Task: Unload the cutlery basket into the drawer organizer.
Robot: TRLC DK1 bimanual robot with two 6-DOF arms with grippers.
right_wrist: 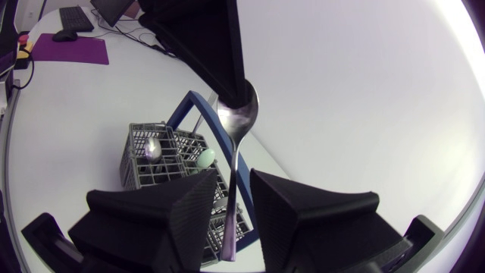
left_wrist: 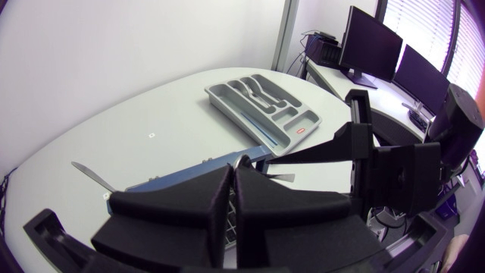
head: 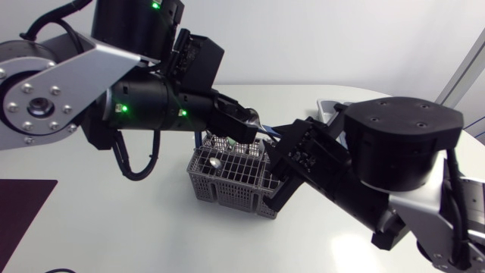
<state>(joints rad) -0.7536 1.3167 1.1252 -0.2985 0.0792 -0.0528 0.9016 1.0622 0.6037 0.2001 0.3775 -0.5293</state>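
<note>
Head view: my left claw [head: 248, 129] hangs at 12 o'clock of the cutlery basket [head: 227, 180]. My right arm [head: 394, 152] hides the basket's 3 o'clock side.

Left wrist view: the fingers are pinched on a spoon [left_wrist: 243, 160], of which only a sliver shows. The drawer organizer [left_wrist: 261, 106] lies ahead.

Right wrist view: my right claw [right_wrist: 233, 220] gapes around the spoon's [right_wrist: 239, 114] handle.

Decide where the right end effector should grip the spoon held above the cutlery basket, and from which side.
Grip the spoon by its handle, below the bowl that the left end effector pinches. It hangs down between the open fingers of the right end effector, so closing from the handle's two sides looks best.
</note>
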